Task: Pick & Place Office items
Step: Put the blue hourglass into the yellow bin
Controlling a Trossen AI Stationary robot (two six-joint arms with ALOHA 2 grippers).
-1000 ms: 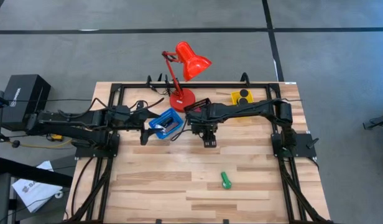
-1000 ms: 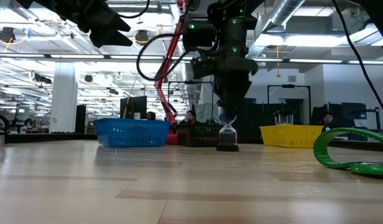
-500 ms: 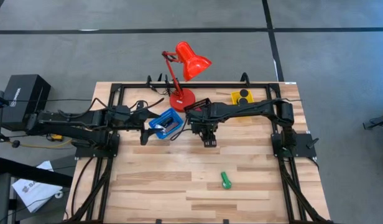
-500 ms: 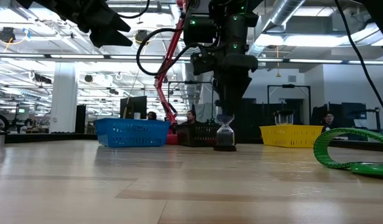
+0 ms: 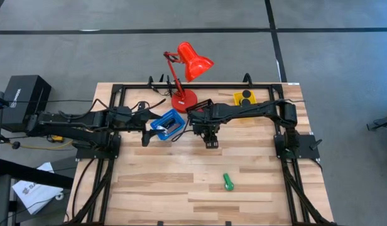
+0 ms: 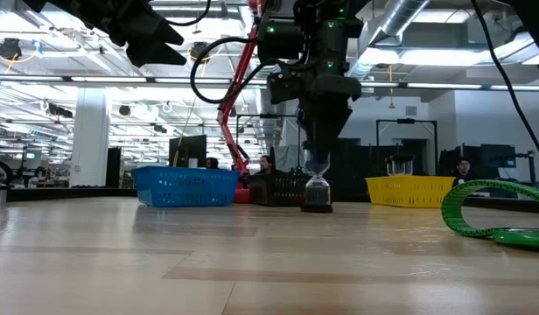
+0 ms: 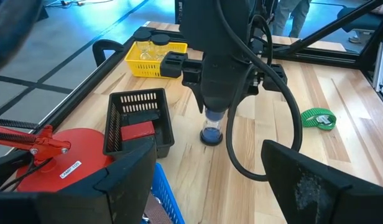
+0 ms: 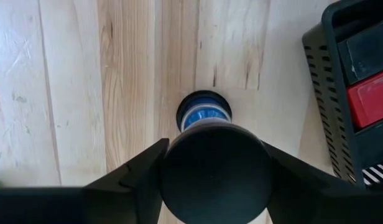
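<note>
A small hourglass (image 6: 318,185) with black caps, clear glass and blue sand stands near the table's middle, in front of the black tray (image 7: 138,96). My right gripper (image 5: 210,141) points straight down over it and is shut on its top. In the left wrist view the hourglass (image 7: 211,127) shows below the right hand. My left gripper (image 5: 145,135) hovers open beside the blue tray (image 5: 161,120), holding nothing. A green loop of ribbed band lies alone toward the near edge. My right gripper pinches the hourglass's round black top cap (image 8: 216,171) between its two fingers, one on each side. The fingers come from above, pointing down. The hourglass stays upright, its blue-filled base (image 8: 204,115) down at the wooden tabletop; whether the base rests there, I cannot tell.
A red desk lamp (image 5: 184,99) stands at the far edge. The black tray holds a red block (image 8: 369,93). A yellow tray (image 5: 236,97) at the far right holds black round pieces. Bare wood stretches toward the near edge.
</note>
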